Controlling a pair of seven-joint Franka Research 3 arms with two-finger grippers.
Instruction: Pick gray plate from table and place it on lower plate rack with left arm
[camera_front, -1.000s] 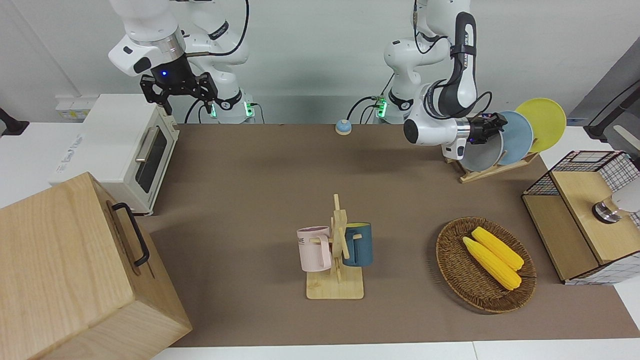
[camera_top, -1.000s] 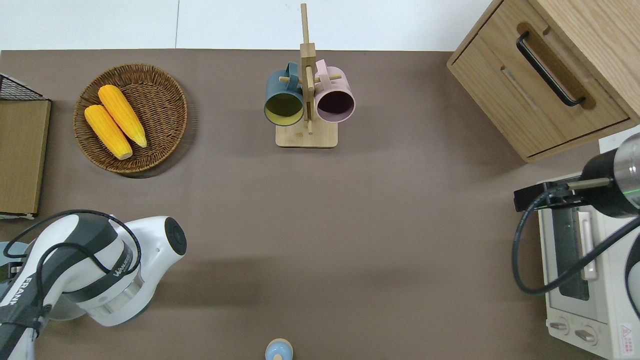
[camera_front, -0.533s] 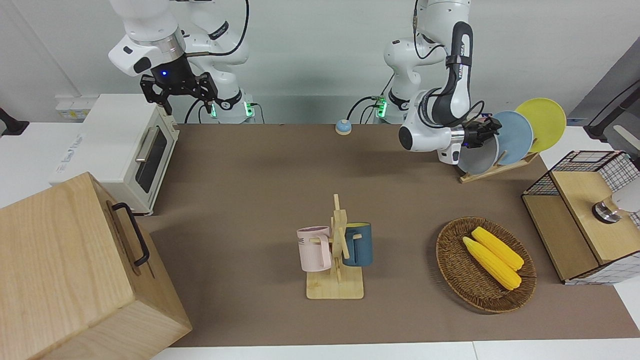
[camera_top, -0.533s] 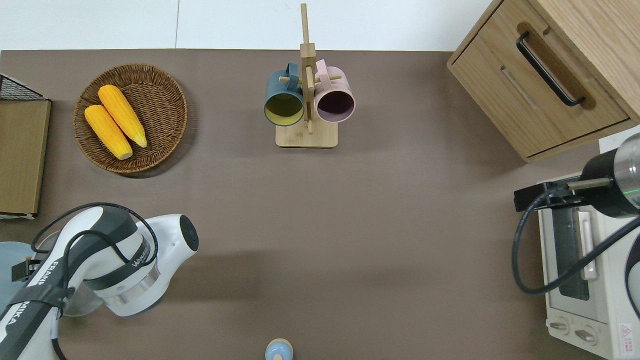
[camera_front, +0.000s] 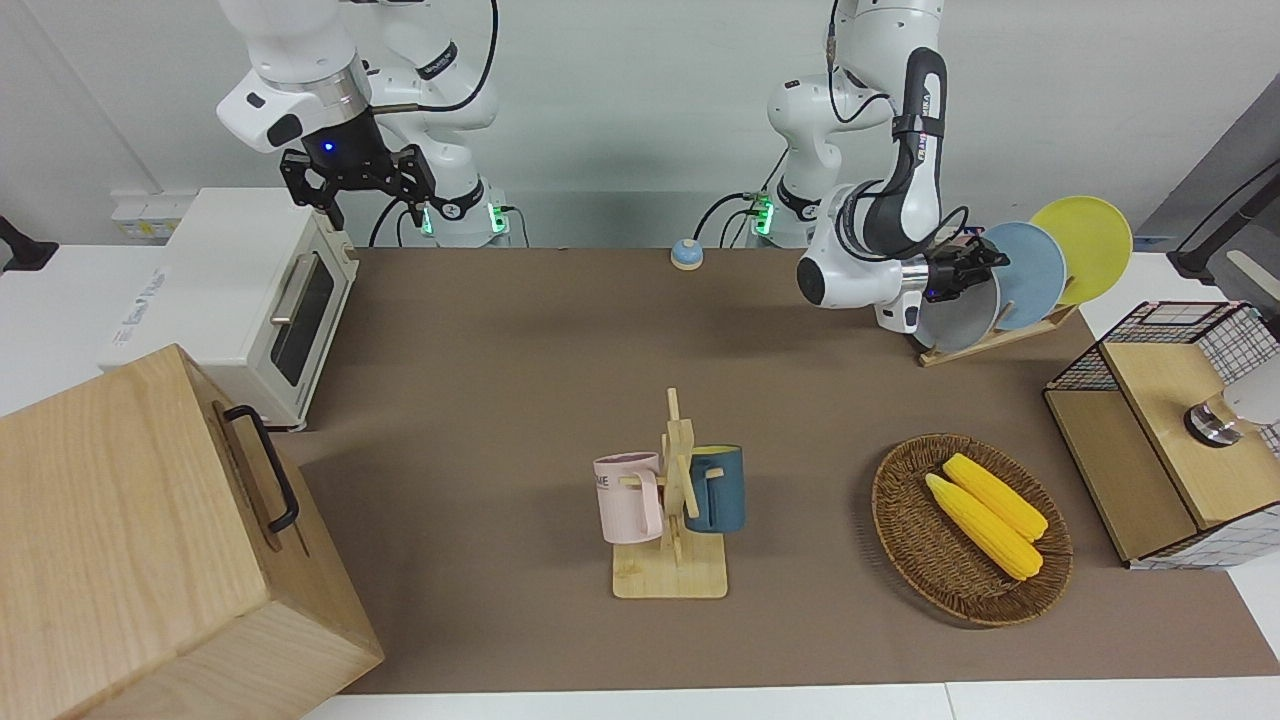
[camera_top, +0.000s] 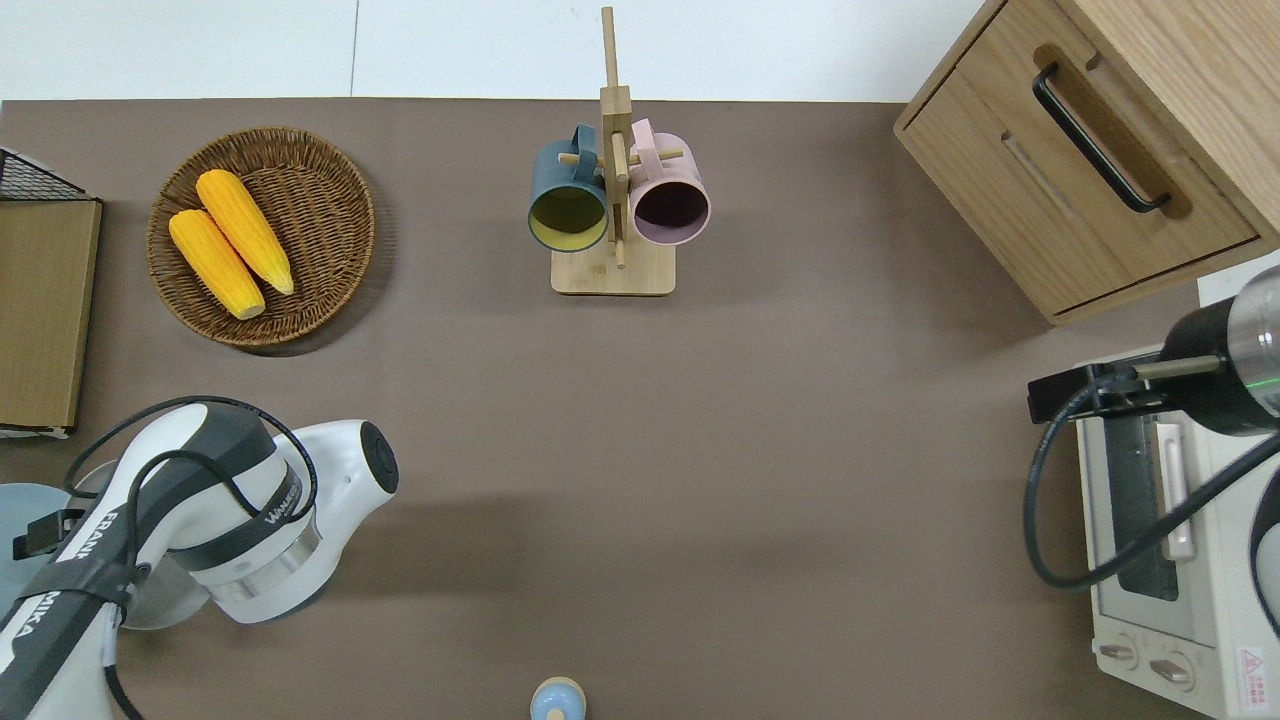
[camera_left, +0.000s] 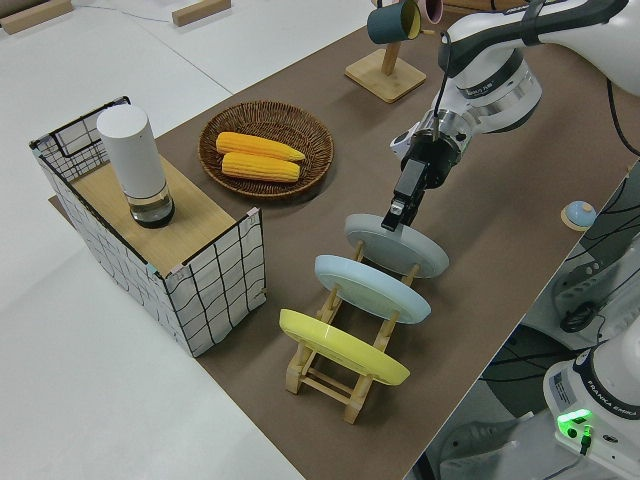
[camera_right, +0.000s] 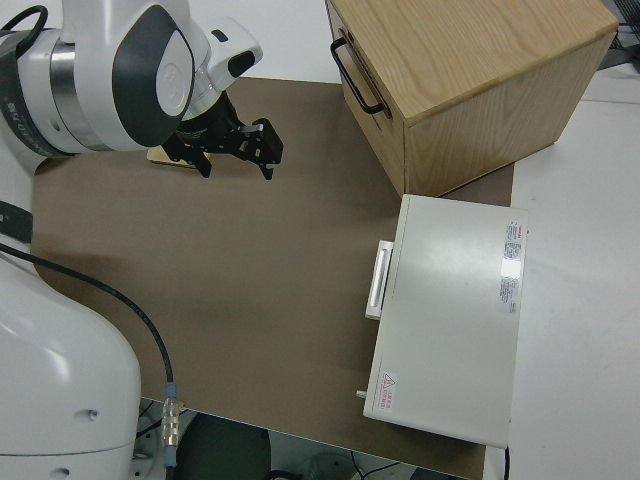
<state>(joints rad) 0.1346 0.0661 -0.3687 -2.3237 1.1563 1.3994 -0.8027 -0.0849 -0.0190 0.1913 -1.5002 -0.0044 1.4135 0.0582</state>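
Note:
The gray plate (camera_front: 958, 318) stands tilted in the lowest slot of the wooden plate rack (camera_front: 990, 340), at the left arm's end of the table, near the robots. In the left side view the gray plate (camera_left: 398, 248) is the rack's (camera_left: 328, 378) endmost plate toward the table's middle. My left gripper (camera_front: 985, 258) reaches sideways and its fingers are opening around the plate's upper rim, also seen in the left side view (camera_left: 394, 216). My right gripper (camera_front: 372, 205) is open and empty, and that arm is parked.
A light blue plate (camera_front: 1032, 272) and a yellow plate (camera_front: 1088, 245) fill the rack's higher slots. A wicker basket (camera_front: 905, 520) with corn, a wire crate (camera_front: 1165, 425), a mug stand (camera_front: 672, 500), a toaster oven (camera_front: 250, 290) and a wooden cabinet (camera_front: 150, 540) stand around.
My left gripper lowered the gray plate slightly in the rack's lowest slot and began to open. In the last half second it barely moved. The right arm stayed still.

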